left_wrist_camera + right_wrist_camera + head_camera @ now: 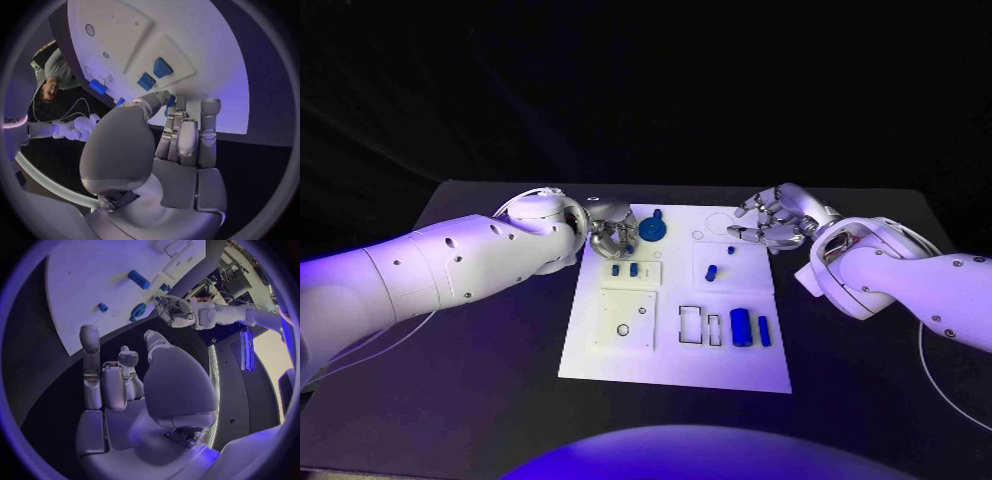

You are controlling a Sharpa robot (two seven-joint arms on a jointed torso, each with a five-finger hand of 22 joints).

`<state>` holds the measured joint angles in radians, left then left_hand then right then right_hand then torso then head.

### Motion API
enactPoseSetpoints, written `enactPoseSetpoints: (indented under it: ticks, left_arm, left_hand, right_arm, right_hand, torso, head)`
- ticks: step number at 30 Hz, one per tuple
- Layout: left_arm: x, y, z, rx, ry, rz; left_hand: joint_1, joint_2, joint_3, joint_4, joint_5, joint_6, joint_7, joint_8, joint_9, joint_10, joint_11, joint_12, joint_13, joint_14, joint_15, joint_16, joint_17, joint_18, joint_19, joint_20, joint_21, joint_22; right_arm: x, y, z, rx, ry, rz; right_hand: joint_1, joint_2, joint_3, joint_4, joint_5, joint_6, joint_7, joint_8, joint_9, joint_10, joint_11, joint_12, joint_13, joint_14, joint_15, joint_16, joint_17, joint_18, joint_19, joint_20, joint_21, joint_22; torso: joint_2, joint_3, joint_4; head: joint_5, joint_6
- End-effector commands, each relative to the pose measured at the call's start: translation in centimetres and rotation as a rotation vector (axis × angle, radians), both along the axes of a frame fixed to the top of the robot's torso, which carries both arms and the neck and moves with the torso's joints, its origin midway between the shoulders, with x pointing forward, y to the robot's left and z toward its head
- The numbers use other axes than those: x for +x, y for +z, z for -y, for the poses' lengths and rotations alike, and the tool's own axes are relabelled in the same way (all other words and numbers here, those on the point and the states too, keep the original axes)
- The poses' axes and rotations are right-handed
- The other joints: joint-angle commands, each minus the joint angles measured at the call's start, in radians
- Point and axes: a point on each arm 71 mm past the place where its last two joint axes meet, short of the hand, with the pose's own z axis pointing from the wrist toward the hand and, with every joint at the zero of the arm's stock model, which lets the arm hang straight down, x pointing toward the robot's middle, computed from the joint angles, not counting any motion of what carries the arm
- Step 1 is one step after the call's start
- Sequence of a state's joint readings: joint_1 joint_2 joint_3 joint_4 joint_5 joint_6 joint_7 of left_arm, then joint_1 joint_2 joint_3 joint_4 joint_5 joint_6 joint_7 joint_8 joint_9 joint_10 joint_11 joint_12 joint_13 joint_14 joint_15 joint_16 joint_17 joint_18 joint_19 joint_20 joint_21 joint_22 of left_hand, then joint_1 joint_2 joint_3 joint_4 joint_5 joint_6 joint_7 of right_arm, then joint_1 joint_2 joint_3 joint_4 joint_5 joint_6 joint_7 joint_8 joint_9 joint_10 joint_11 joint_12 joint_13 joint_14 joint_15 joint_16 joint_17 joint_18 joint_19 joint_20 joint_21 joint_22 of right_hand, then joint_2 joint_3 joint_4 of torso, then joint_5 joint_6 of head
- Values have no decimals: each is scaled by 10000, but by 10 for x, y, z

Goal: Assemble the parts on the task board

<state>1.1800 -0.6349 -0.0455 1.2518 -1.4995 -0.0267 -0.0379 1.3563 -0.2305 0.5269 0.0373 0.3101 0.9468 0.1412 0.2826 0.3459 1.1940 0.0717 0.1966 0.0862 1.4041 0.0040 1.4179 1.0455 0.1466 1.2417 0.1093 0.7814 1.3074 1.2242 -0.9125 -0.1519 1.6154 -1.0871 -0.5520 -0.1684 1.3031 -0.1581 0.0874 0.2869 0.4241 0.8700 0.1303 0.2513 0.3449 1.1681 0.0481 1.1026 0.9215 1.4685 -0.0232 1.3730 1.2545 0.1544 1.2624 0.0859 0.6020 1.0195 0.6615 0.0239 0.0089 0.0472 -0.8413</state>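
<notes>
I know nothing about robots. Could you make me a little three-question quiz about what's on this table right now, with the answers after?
1. True or false: the right hand is holding a blue part.
2. Which hand is at the round blue part near the far edge of the task board? A) left hand B) right hand C) both
3. Fill in: the two long blue parts stand side by side near the board's ____ edge, seen from the head view.

Key
1. False; its fingers are curled with nothing in them, over the board's far right corner.
2. A, though whether it actually grips the part is hard to tell.
3. Right.
</notes>
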Motion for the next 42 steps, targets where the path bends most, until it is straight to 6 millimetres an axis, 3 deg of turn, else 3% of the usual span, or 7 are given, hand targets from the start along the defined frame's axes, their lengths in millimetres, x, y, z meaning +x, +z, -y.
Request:
enactPoseSetpoints:
  ticks: [1,18,26,33,37,40,42]
  left_arm:
    - [-1,-1,1,32,-34,-118]
    - [0,0,-3,-45,160,25]
    - [-2,4,-9,-388,375,320]
    - [-8,18,-19,-1925,852,75]
    - [-11,33,-30,-4539,1815,-855]
    - [-15,42,-38,-6714,2605,-1779]
    - [-17,47,-42,-7918,2981,-2213]
  left_hand:
    - [-91,-22,-59,-16,69,-132,15,-91,-30,42,34,-71,18,-47,15,-11,-36,-26,-66,6,-46,694]
    - [-313,-203,-122,102,86,-1092,-45,-615,-260,186,17,-399,133,-91,3,-2,-159,-18,-64,12,-45,682]
    - [-572,-456,-522,247,242,-1456,-224,-742,-350,-313,219,-670,171,-330,177,-67,-492,2,-307,123,-424,600]
    - [-839,-279,-2289,950,31,-1478,-152,-567,-361,-1159,342,-257,519,-1327,309,-599,-2249,126,-728,300,-1154,438]
    - [-558,-20,-2938,1276,28,-1338,11,-387,-354,-1448,377,-3,647,-1402,346,-626,-2518,165,-817,323,-1414,383]
    - [-65,181,-3171,1437,256,-1403,180,-311,-398,-1975,506,290,735,-3144,465,-1897,-5220,312,-1704,429,-2919,-90]
    - [138,264,-3182,1462,295,-1360,296,-249,-404,-2141,536,440,765,-3256,492,-2004,-5334,321,-1768,465,-3093,-195]
  right_arm:
    - [0,0,-1,-75,121,57]
    - [1,-1,1,-146,151,-29]
    - [3,-3,3,-312,454,-110]
    - [7,-6,7,-1097,1196,65]
    - [9,-7,10,-1839,1611,328]
    - [10,-7,10,-2409,1879,537]
    - [10,-8,10,-2767,2028,653]
  right_hand:
    - [92,29,60,27,58,-22,14,19,16,-53,8,-27,-12,160,2,-39,1,140,-56,-31,11,1]
    - [78,-35,298,33,3,-103,69,-3,9,-1512,73,-2062,-2315,-61,65,-405,-432,269,-402,28,-969,-437]
    - [474,-351,787,1,-470,6,129,56,11,-1762,153,-4062,-3788,-150,120,-760,-875,254,-314,60,-1071,-350]
    - [1403,-722,1332,-195,-1333,279,258,89,-39,-1914,391,-6522,-5528,-103,291,-616,-741,199,-192,191,-756,5]
    - [1744,-938,1973,-335,-1591,463,249,3,-133,-1559,417,-7562,-6323,12,317,-382,-483,126,-15,218,-211,428]
    - [1810,-1060,2442,-421,-1639,638,239,-26,-179,-1284,424,-8027,-6684,151,313,-148,-200,36,218,208,440,854]
    - [1804,-1153,2702,-489,-1692,720,234,-48,-204,-1134,416,-8275,-6866,240,303,-6,-22,-29,379,200,893,1133]
  torso:
    - [1,-6,6]
    - [2,5,2]
    - [-23,-3,-2]
    - [-38,2,-3]
    - [-44,-6,-6]
    - [-23,-11,-15]
    - [-12,-11,-17]
  head:
    - [12,16]
    - [31,31]
    - [37,57]
    - [-60,163]
    - [-337,252]
    - [-457,322]
    - [-509,350]
